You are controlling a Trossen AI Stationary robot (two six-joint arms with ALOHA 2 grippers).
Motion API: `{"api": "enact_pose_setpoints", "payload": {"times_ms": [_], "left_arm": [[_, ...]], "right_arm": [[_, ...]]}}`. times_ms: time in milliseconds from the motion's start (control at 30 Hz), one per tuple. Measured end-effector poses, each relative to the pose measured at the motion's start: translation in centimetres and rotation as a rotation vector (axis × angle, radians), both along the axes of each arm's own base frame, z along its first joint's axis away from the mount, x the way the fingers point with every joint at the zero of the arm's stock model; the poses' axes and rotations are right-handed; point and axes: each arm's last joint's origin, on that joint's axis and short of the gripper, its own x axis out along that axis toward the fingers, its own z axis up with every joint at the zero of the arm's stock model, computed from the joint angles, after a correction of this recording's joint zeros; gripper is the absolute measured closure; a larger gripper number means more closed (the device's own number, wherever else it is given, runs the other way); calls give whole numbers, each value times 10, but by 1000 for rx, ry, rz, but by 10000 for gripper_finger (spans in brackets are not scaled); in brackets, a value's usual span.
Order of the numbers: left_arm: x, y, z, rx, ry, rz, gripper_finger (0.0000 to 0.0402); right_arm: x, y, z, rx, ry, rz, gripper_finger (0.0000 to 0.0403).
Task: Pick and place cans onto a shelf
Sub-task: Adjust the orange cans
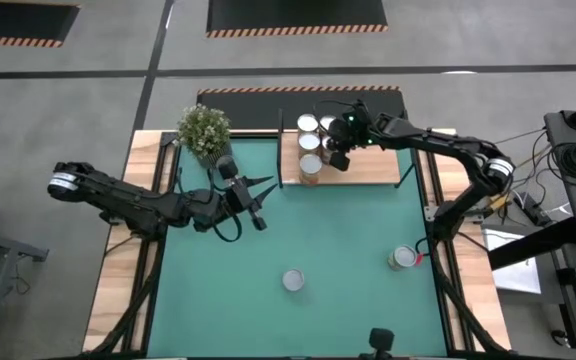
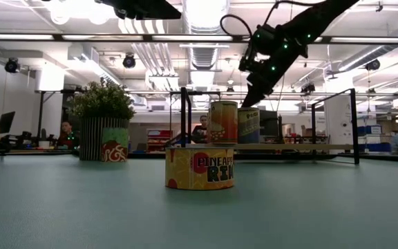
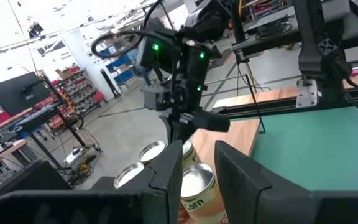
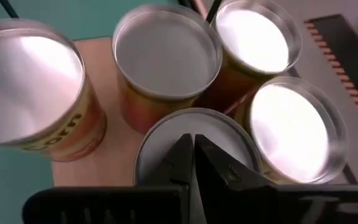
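While the right gripper (image 4: 194, 146), fingers together, hovers directly over one can (image 4: 166, 140), four neighbours crowd the shelf (image 1: 368, 170).

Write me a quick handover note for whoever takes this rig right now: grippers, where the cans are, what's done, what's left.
Right gripper: shut, empty, above the cans on the shelf.
Left gripper: over the green mat, slightly open, nothing in it, pointing toward the shelf.
Done: five cans clustered at the shelf's left end.
Left: one upright can mid-mat, one can near the mat's right edge, and one by the plant pot. All need shelving.
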Motion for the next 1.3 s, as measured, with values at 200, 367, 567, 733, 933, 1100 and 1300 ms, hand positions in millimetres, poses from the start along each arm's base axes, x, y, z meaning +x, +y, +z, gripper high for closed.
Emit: {"api": "enact_pose_setpoints", "payload": {"times_ms": [200, 367, 567, 733, 933, 1100, 1300], "left_arm": [[0, 0, 0, 0, 0, 0, 327], [0, 0, 0, 0, 1, 0, 327], [0, 0, 0, 0, 1, 0, 327], [0, 0, 0, 0, 1, -1, 327], [0, 0, 0, 0, 0, -1, 327], [0, 0, 0, -3, -2, -1, 327], [0, 0, 0, -4, -2, -1, 327]], "right_arm": [[0, 1, -3, 19, 17, -2, 394], [-4, 6, -2, 76, 28, 4, 394], [-1, 16, -2, 134, 21, 37, 394], [0, 24, 0, 146, 33, 53, 394], [-2, 31, 3, 173, 45, 51, 394], [3, 39, 3, 175, 44, 74, 394], [5, 43, 3, 183, 46, 80, 394]]}}
